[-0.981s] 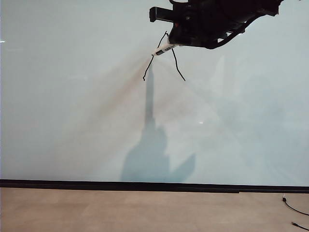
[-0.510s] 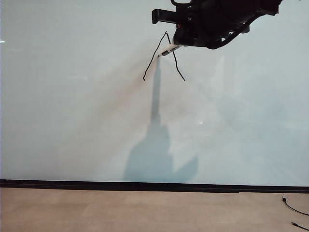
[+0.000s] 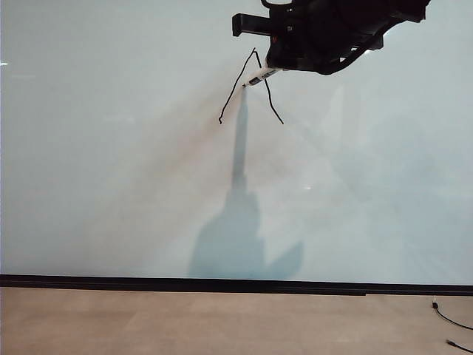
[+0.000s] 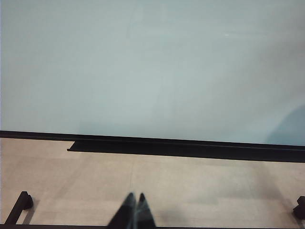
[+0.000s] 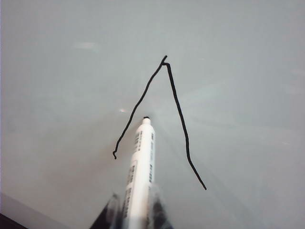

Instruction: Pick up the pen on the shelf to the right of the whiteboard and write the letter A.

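1. Since it fills nearly every view, start with the whiteboard [image 3: 111,163]: pale, glossy, upright, black strip along its lower edge. All places below are relative to it.
2. Floor [image 3: 222,322]: tan, directly under the board's black strip. A thin black cable [image 3: 452,319] lies on it below the board's lower right corner.
3. Right arm [image 3: 347,26]: dark mass in front of the board's upper right area, in the exterior view.
4. Shadow [image 3: 240,237]: cast on the board's middle, running from the pen tip down toward the black strip and widening at the bottom.
5. Right gripper [image 5: 136,214]: fingers pinched onto the pen barrel, in front of the board's upper part, just right of centre.
6. Left gripper [image 4: 133,212]: fingers pressed together, nothing between them, low over the floor in front of the board's lower edge, well apart from the drawing.
7. The letter A [image 3: 251,85]: on the board's upper middle. Only two slanted, wobbly black strokes meeting at a peak; no crossbar yet.
8. The pen [image 5: 140,162]: white barrel, dark print, dark tip. Tip is between the two strokes, nearer the left one, at or just off the board surface; can't tell if it touches.
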Controlling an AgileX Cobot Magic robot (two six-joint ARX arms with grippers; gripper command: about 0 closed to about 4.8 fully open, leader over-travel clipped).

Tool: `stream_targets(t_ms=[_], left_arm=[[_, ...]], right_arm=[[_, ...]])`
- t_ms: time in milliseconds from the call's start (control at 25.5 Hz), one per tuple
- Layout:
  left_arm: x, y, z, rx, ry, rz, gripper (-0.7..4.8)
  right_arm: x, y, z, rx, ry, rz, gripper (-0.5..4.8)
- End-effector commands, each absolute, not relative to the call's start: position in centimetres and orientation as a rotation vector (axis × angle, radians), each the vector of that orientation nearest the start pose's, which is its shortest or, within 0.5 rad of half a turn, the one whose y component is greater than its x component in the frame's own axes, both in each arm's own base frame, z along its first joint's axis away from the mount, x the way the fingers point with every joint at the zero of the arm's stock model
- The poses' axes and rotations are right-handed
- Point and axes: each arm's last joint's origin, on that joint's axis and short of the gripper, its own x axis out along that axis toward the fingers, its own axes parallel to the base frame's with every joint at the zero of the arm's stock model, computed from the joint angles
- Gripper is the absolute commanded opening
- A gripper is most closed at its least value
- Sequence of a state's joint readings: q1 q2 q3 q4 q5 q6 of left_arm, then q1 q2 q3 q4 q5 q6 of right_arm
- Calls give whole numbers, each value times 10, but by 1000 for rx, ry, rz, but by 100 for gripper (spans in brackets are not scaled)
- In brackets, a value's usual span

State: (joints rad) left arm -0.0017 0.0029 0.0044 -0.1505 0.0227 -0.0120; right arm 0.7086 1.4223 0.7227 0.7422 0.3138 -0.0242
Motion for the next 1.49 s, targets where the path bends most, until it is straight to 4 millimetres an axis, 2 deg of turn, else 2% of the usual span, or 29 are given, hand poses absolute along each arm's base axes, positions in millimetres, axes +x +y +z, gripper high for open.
stream_targets(t_ms=[39,864,1492], left_arm=[[97,-1,152,-9,138,-24,-4],[97,-1,152,-9,138,-24,-5],[97,-1,152,-9,139,-24,-5]], right_arm=[[235,189,260,3,-57,365,-9],[228,180,268,-44,-26,260,-9],[223,179,271,-70,-17,255,-9]])
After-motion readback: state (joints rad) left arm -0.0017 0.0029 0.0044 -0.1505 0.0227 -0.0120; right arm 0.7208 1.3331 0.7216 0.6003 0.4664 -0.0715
